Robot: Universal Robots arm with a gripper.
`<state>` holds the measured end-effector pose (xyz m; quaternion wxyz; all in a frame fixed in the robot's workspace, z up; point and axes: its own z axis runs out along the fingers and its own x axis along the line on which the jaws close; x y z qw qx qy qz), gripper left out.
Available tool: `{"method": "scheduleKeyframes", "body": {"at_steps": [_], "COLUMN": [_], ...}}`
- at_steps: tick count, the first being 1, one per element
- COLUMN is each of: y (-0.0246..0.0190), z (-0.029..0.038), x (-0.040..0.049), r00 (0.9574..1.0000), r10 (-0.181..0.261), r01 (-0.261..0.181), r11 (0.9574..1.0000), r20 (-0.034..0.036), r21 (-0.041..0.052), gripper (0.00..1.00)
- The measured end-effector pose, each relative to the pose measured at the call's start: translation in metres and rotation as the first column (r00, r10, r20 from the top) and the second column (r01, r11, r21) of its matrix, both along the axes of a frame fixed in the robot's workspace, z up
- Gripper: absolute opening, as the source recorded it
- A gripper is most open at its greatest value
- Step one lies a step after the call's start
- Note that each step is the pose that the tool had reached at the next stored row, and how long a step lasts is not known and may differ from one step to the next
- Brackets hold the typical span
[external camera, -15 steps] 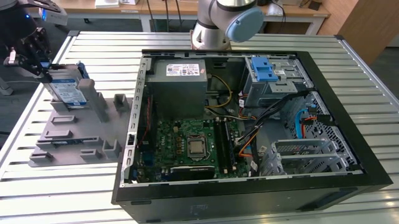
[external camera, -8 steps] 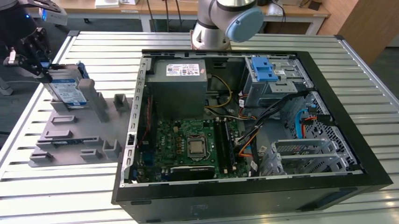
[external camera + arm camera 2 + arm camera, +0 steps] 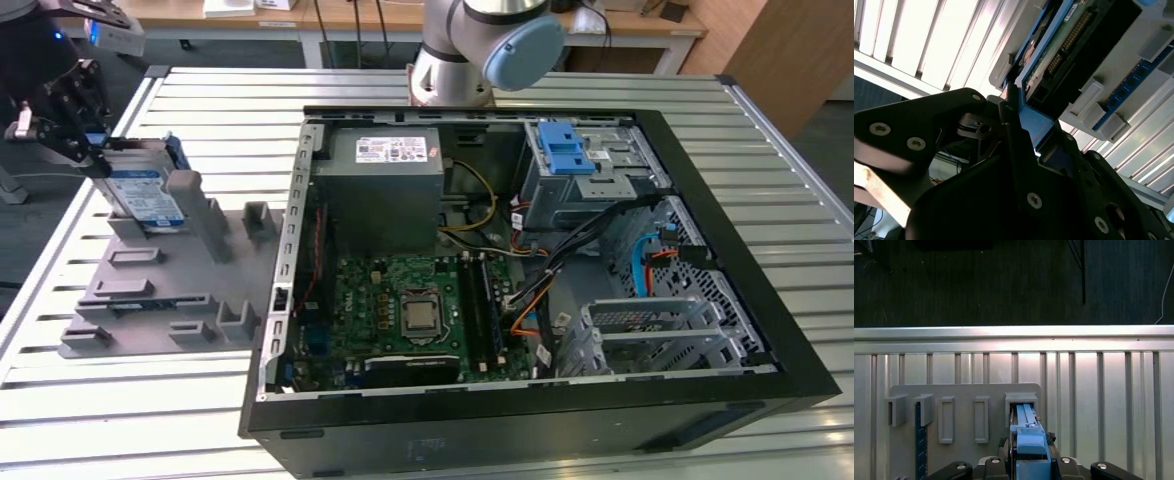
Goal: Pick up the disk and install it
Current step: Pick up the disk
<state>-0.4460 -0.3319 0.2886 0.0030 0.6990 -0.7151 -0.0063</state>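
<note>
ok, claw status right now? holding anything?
claw: closed on the disk, gripping its blue bracket; the disk stands upright at the grey fixture.

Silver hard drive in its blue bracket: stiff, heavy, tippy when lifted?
Silver metal hard drive: probably rigid, dense for its size. Upright on edge in the grey slotted fixture, it could tip once freed. Black gripper clamps its blue plastic bracket, which may flex.
</note>
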Motion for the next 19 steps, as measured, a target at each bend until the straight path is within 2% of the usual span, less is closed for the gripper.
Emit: {"method": "scheduleKeyframes", "body": {"at_steps": [3, 4, 9, 10, 11, 19], "y": [0.0, 0.0, 0.0, 0.0, 0.0, 0.0], "z": [0.0, 0.0, 0.0002, 0.0005, 0.0005, 0.0017], "x": [0.0, 0.0, 0.0, 0.0, 0.0, 0.0], "r00": [1.0, 1.0, 1.0, 1.0, 1.0, 1.0], "r10": [0.0, 0.0, 0.0, 0.0, 0.0, 0.0], "r01": [0.0, 0.0, 0.0, 0.0, 0.0, 0.0], "r11": [1.0, 1.0, 1.0, 1.0, 1.0, 1.0], "r20": [0.0, 0.0001, 0.0001, 0.0001, 0.0002, 0.0001], "r21": [0.0001, 0.0, 0.0, 0.0001, 0.0001, 0.0001], "gripper": [0.38, 0.44, 0.44, 0.43, 0.36, 0.36]}}
